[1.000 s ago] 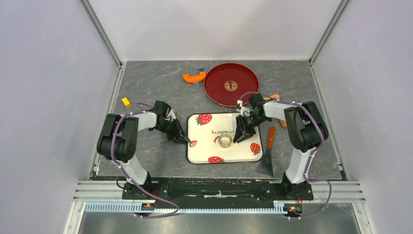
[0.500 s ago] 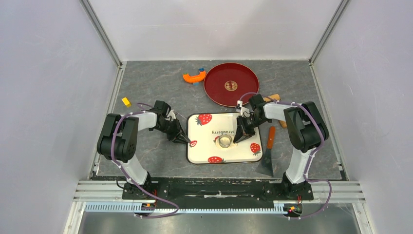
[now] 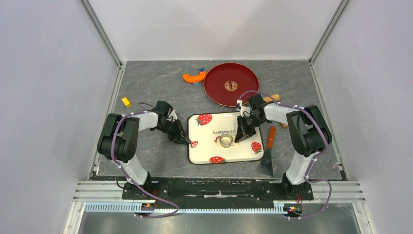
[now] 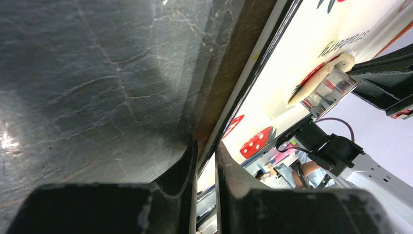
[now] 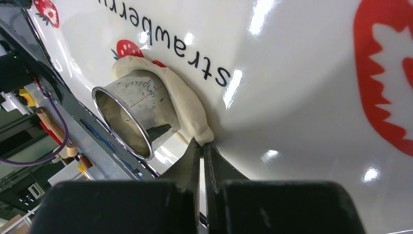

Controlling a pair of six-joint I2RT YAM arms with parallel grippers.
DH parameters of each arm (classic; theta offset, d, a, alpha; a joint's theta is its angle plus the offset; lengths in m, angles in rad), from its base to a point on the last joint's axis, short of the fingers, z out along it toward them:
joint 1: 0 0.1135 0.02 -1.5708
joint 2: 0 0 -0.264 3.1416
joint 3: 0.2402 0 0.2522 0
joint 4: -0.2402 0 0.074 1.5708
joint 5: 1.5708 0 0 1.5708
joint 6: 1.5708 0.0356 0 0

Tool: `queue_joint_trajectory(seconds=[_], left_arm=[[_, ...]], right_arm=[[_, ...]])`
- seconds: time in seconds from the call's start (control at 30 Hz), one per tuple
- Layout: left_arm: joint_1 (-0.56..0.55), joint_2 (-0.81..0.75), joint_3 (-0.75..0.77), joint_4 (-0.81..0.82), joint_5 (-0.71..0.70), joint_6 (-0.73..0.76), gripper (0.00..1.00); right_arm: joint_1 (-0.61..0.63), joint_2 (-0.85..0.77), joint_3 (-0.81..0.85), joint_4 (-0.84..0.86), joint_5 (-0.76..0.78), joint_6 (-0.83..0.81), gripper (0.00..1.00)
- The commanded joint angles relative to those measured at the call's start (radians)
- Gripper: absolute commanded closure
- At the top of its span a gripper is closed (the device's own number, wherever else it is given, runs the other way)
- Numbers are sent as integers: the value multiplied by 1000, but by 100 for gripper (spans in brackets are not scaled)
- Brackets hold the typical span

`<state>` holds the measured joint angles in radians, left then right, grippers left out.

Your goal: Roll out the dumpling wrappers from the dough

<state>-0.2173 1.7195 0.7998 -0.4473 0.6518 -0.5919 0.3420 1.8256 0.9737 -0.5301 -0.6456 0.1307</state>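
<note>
A white strawberry-printed tray [image 3: 236, 152] lies between my arms. A flattened pale dough sheet [image 5: 187, 105] lies on it under an upright metal ring cutter [image 5: 131, 114], which also shows in the top view [image 3: 224, 141]. My right gripper [image 5: 201, 144] is shut on the near edge of the dough sheet, low on the tray beside the cutter [image 3: 238, 138]. My left gripper [image 4: 206, 152] is shut on the tray's left rim [image 4: 253, 78], one finger on each side of it; in the top view it is at the tray's left edge [image 3: 185, 140].
A red round plate [image 3: 231, 84] and an orange curved tool [image 3: 194, 76] lie at the back. A yellow block [image 3: 126, 102] lies far left. A scraper with an orange handle [image 3: 269, 153] lies right of the tray. A wooden roller [image 3: 273, 97] lies behind my right arm.
My right arm has shifted slightly to the right, its gripper still at the dough beside the cutter. The tray has moved a little with it. The left gripper stays on the rim.
</note>
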Motion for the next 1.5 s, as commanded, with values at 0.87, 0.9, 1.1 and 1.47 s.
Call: queue_joint_trajectory(seconds=[0.87,0.9,1.1,1.47], left_arm=[[-85,70,70,-135,-314,80,98],[-89,69,75,-140,-319,82,98],[-110,63,122,-193,-387,106,98],[-140,72,194,-289,-501,168,98]], right_arm=[[-58,-32,73,10,169,-19,100],[-58,-33,75,10,165,-20,100],[-62,-43,90,5,154,-17,100],[-73,-79,102,14,90,-11,100]])
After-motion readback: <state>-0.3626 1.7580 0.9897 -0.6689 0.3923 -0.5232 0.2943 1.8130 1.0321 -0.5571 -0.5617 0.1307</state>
